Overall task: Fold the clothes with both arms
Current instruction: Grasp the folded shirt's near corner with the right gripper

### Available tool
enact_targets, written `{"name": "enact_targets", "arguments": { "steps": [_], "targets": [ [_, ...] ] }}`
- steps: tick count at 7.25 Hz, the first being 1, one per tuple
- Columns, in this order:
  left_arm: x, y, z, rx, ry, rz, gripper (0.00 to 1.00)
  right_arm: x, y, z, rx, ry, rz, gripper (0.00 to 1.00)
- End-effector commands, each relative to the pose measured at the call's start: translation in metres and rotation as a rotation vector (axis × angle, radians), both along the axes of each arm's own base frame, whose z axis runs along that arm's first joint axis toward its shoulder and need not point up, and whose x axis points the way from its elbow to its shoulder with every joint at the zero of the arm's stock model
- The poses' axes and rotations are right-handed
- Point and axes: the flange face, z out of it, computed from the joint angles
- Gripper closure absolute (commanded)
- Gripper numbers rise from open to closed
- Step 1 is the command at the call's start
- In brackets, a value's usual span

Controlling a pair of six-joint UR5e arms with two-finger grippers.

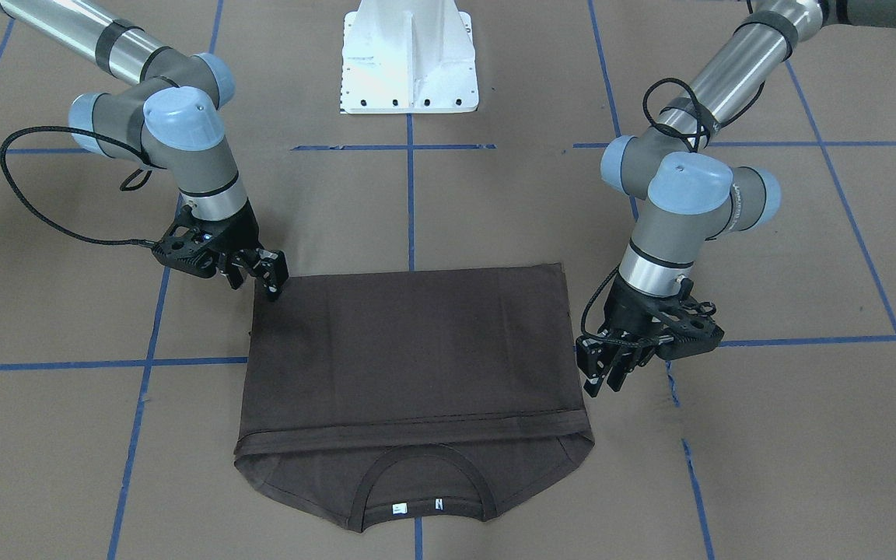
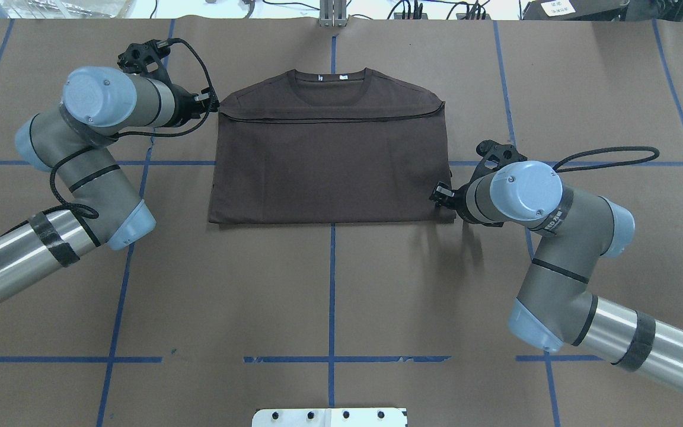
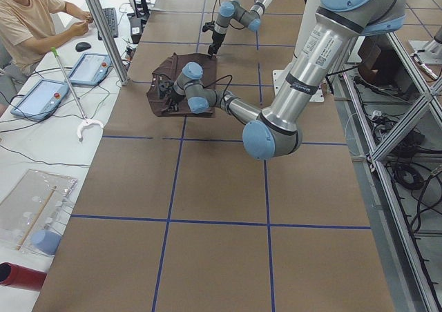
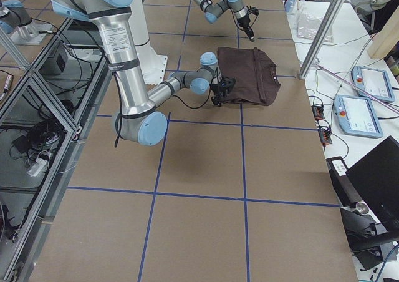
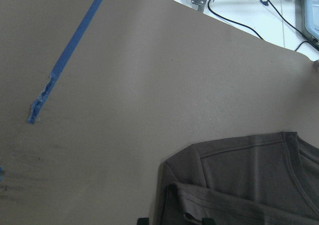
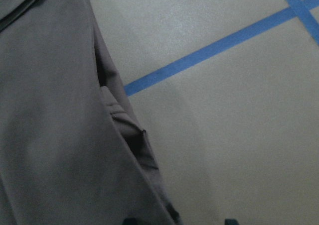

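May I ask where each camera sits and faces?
Front-facing: across the table, facing the robot; left arm, right arm, base block.
Overhead: behind the robot, looking forward; both arms.
Exterior left: table's end; left arm nearest.
Exterior right: opposite end; right arm nearest.
Left wrist: down at T-shirt shoulder; left claw.
Right wrist: down at T-shirt edge; right claw.
All share the T-shirt.

A bench [image 2: 229, 284] covered in brown paper and gridded with blue tape lines [image 2: 331, 279] carries a white base block [image 1: 409, 58] at one edge. Beside it a white table [image 3: 27, 160] holds screen pendants [image 3: 90, 68], and a person [image 3: 27, 18] sits there. Aluminium posts [image 3: 103, 29] rise nearby, and cables [image 4: 37, 138] lie on the floor.
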Motion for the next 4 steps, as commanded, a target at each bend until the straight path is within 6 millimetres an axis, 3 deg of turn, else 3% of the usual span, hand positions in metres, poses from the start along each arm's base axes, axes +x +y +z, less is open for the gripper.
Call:
{"name": "enact_targets", "arguments": {
  "steps": [1, 2, 4],
  "targets": [
    [0.000, 0.000, 0.003, -0.004, -0.005, 0.000, 0.54, -0.013, 0.011, -0.005, -0.035, -0.020, 0.006, 1.00],
    [0.000, 0.000, 0.004, -0.004, -0.006, 0.000, 0.54, -0.015, 0.015, -0.008, -0.030, -0.023, 0.002, 1.00],
    [0.000, 0.000, 0.001, -0.001, -0.001, 0.000, 0.54, 0.001, 0.022, -0.028, -0.011, -0.062, 0.000, 1.00]
  ]
}}
